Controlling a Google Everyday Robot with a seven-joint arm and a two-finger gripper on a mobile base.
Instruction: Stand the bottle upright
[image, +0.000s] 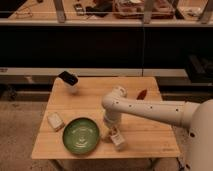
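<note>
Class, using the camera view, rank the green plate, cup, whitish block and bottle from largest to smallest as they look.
1. The green plate, clearly largest.
2. The cup.
3. The block and the bottle look alike, so unranked; the tool sits over the bottle, right of the plate, hiding part.

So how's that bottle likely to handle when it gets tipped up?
The bottle looks like small plastic, so it is probably light and stiff. It seems to lie on the table beside the plate, just under the gripper; if its body is round, a sideways nudge could roll it. It looks slim, so it may topple easily once upright.
</note>
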